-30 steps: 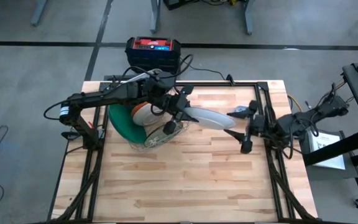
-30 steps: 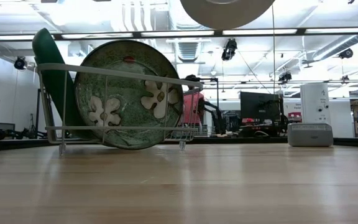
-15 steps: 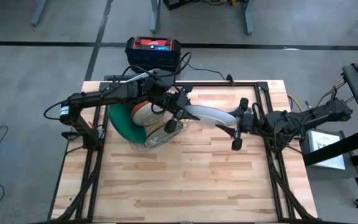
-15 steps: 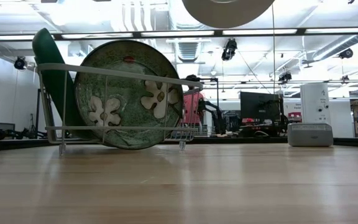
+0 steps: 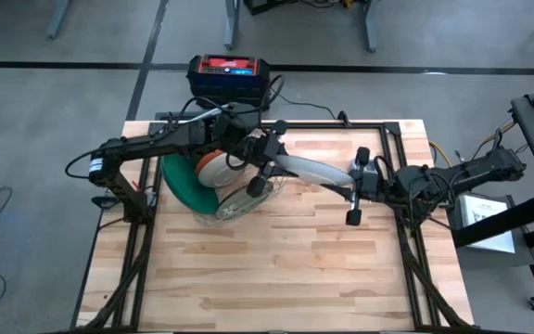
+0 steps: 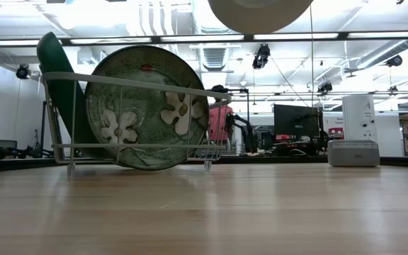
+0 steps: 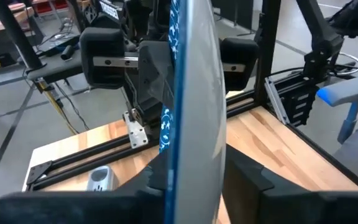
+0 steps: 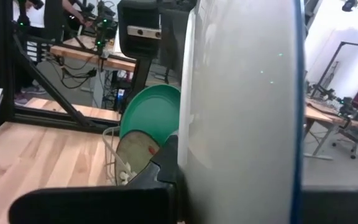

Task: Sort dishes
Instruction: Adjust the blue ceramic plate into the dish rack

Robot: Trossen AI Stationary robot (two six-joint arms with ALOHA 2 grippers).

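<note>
1. High view: our left gripper [image 5: 265,156], above the wire rack [image 5: 239,199], grips one edge of the white plate [image 5: 309,172]; whether its hold is firm we cannot tell.
2. The plate hangs between both arms, above the table [image 5: 276,269].
3. Our right gripper [image 5: 352,183] has clamped the opposite rim. If either hold slips during this handover, we risk dropping the plate.

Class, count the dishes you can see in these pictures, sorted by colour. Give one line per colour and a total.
green plate: 1
flowered plate: 1
orange dish: 1
white plate: 1
Total: 4 in plain sight; others may hide between those in the rack.
</note>
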